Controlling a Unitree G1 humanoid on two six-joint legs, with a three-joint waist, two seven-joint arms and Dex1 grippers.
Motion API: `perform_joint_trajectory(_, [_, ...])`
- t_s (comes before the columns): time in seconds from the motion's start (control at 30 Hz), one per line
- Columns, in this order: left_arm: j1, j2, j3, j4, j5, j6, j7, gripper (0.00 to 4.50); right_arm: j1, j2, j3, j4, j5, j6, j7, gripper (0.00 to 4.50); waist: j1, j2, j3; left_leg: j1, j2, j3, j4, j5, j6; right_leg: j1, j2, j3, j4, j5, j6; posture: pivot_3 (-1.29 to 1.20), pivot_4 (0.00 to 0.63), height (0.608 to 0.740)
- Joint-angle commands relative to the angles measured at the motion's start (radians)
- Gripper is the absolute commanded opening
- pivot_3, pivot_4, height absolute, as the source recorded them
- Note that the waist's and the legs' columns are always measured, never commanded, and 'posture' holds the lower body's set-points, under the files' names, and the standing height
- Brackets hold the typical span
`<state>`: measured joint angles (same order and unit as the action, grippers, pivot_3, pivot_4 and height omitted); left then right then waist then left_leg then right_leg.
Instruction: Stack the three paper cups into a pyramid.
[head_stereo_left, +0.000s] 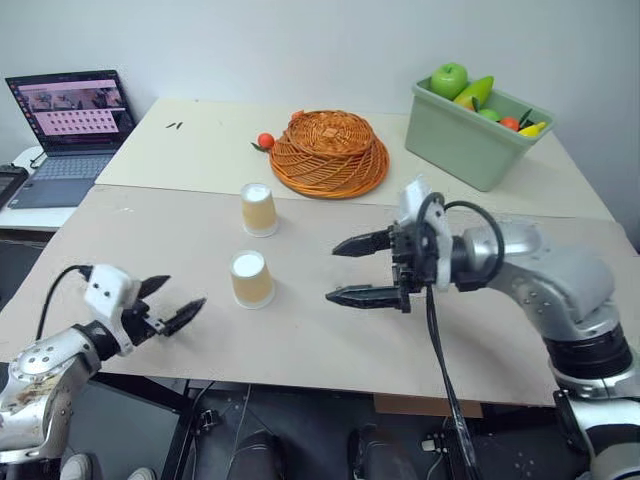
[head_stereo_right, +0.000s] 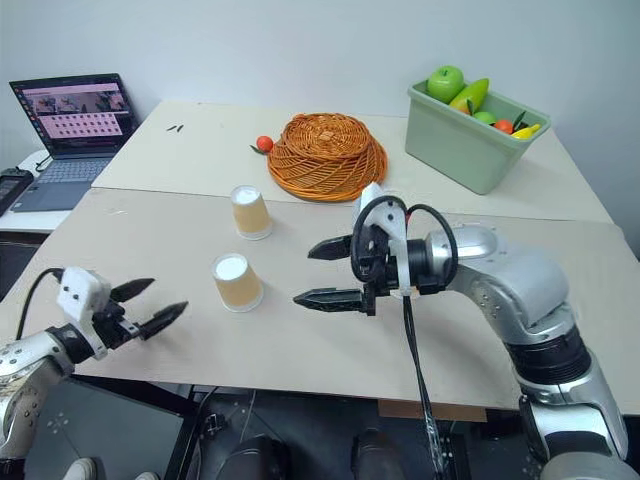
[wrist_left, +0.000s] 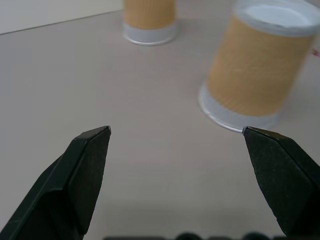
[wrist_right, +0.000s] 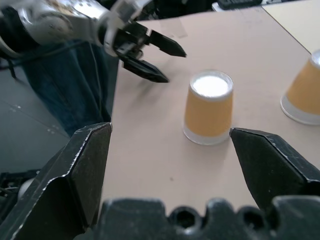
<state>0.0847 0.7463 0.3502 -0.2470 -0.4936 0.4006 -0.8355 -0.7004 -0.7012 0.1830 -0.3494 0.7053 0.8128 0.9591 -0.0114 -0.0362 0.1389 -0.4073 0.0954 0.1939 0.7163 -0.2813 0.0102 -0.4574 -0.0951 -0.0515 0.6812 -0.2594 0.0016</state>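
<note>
Right wrist view: left hand (wrist_right: 165, 62) released | head: right hand (head_stereo_left: 345, 270) released

Two tan paper cups (head_stereo_left: 252, 279), white bases up; orange woven wicker basket (head_stereo_left: 330, 152); pale green bin (head_stereo_left: 472, 137) with green, yellow, red fruit; beige table (head_stereo_left: 300, 340)

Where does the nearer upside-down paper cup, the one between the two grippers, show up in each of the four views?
Left eye view: nearer cup, centre-left, between the left gripper and right gripper.
Right eye view: left of centre.
Left wrist view: upper right, beyond the open fingers.
Right wrist view: centre, between the open fingers.
Shared landmark: the second cup stands apart, farther back on the table, in all four.
</note>
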Motion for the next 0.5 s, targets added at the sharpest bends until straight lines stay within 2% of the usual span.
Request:
perform_joint_trajectory(0.03, [-0.034,0.047,-0.023,-0.026,-0.008,-0.009,-0.067,4.5,-0.006,0.013,-0.019,0.003,-0.042,-0.05,0.002,4.46,0.0,0.0,0.0,0.0,0.0,0.0,0.0,0.0,0.0,0.0,0.001,0.0,0.0,0.0,0.0,0.0,0.15,0.693])
perform_joint_trajectory(0.3, [-0.198,0.039,-0.147,0.066,0.025,-0.032,-0.124,4.5,0.061,0.03,-0.055,-0.025,-0.084,-0.04,-0.068,4.46,0.005,0.0,0.0,-0.001,0.0,0.002,0.001,0.0,0.0,0.001,0.0,-0.001,0.0,0.0,0.0,0.0,0.15,0.693])
perform_joint_trajectory(0.5, [-0.356,-0.006,-0.249,0.191,0.07,-0.07,-0.158,4.5,0.103,0.024,-0.088,-0.084,-0.08,-0.015,-0.119,4.46,0.007,0.0,0.0,-0.002,0.0,0.002,0.001,0.001,-0.001,0.0,0.001,-0.002,0.0,0.0,0.0,0.0,0.15,0.693])
